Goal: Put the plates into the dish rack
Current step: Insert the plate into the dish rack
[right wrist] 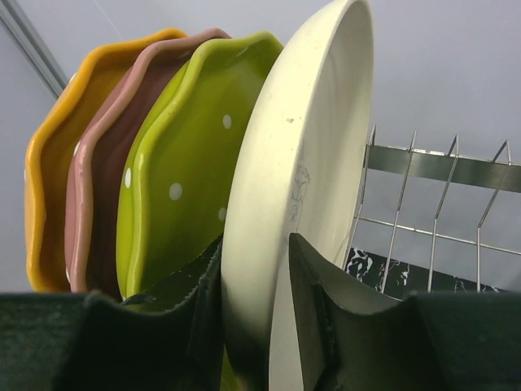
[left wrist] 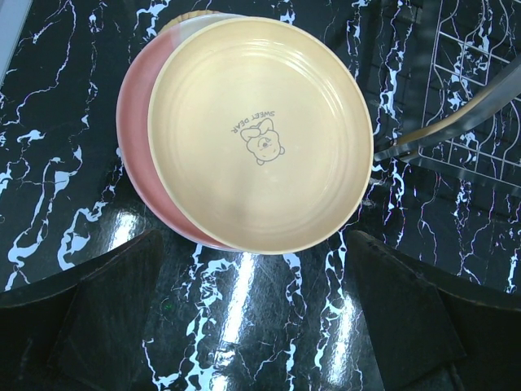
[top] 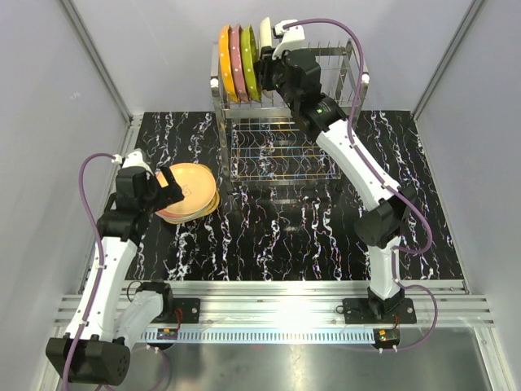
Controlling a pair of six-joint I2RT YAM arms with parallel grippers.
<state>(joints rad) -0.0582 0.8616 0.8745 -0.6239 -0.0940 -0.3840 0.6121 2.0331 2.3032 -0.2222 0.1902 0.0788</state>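
Observation:
The dish rack (top: pixel 326 61) stands at the back of the table. In its top tier, orange (right wrist: pixel 45 163), pink (right wrist: pixel 102 155) and lime-green dotted (right wrist: pixel 187 163) plates stand on edge. A cream plate (right wrist: pixel 309 147) stands upright beside them. My right gripper (right wrist: pixel 256 269) straddles the cream plate's rim: the left finger lies against its back, and a thin strip shows beside the right finger. On the table's left lies a stack with a pale yellow plate (left wrist: pixel 260 134) on top of a pink one (left wrist: pixel 138 138). My left gripper (left wrist: pixel 252 326) hovers wide open just short of the stack's near edge.
Bare upright prongs (right wrist: pixel 440 163) fill the rack's top tier to the right of the cream plate. A wire grid shelf (top: pixel 281 151) forms the lower tier, and its corner (left wrist: pixel 472 90) lies close to the stack's right side. Grey walls enclose the black marble table (top: pixel 285 236).

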